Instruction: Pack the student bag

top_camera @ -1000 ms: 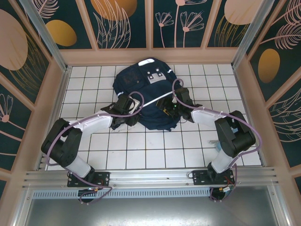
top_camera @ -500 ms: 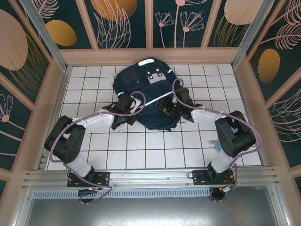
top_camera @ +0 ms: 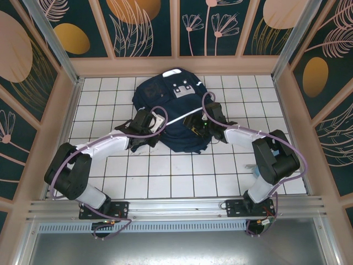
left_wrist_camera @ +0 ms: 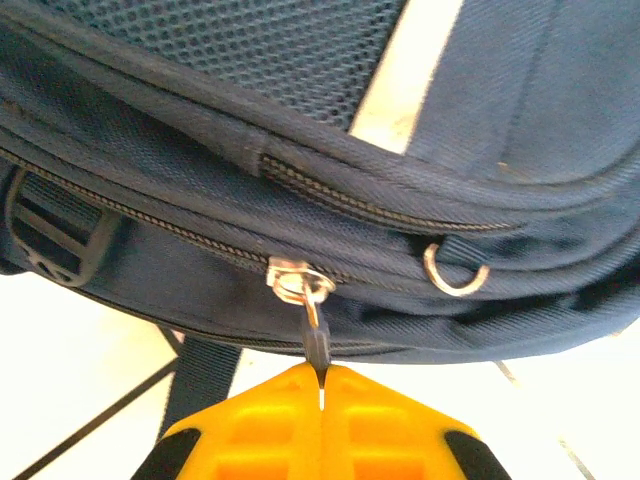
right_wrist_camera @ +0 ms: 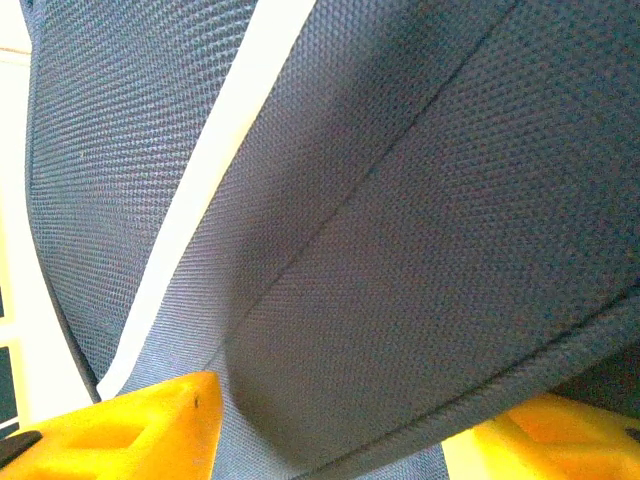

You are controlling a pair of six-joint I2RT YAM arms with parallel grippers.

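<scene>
The student bag (top_camera: pixel 171 105), dark navy with a thin white stripe, lies flat at the back middle of the tiled table. My left gripper (top_camera: pixel 156 126) is at its near left edge. In the left wrist view the yellow jaws (left_wrist_camera: pixel 322 385) are pressed together on the dark zipper pull (left_wrist_camera: pixel 316 345), which hangs from a silver slider (left_wrist_camera: pixel 297 278) on the bag's side seam. My right gripper (top_camera: pixel 199 128) is at the bag's near right side. Its yellow fingers (right_wrist_camera: pixel 150 430) stand apart with a bulging fold of the bag's navy fabric (right_wrist_camera: pixel 400 200) clamped between them.
A metal D-ring (left_wrist_camera: pixel 456 275) sits on the seam right of the slider. A dark strap (left_wrist_camera: pixel 200 375) and a plastic buckle (left_wrist_camera: pixel 50 225) trail off the bag's left side. White tiles (top_camera: pixel 182 171) run from the bag to the arm bases. Wooden walls close in three sides.
My left gripper has shut on the zipper pull, and the left arm's elbow has swung lower and further left. The right arm and the bag have stayed put.
</scene>
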